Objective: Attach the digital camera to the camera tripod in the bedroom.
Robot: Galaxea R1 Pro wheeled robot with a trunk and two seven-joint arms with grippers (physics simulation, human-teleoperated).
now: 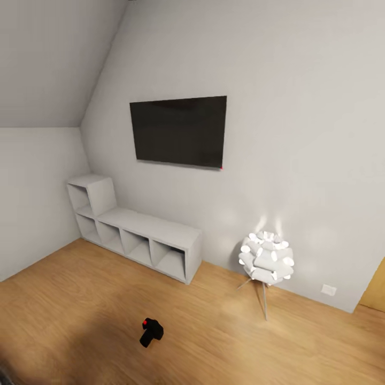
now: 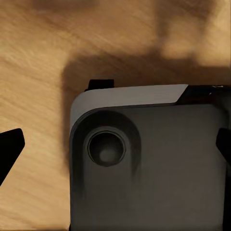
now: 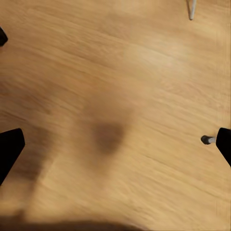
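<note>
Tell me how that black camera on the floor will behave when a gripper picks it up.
The digital camera looks rigid and boxy, so it should not flex. Its bulging, uneven body may let it twist between flat fingers. It lies alone on the smooth wood floor, so a sideways nudge would probably slide it rather than roll it.

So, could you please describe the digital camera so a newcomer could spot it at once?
Find the black wall TV and the white cube shelving under it. On the wood floor before the shelving lies the digital camera, small, black, with a red button.
</note>
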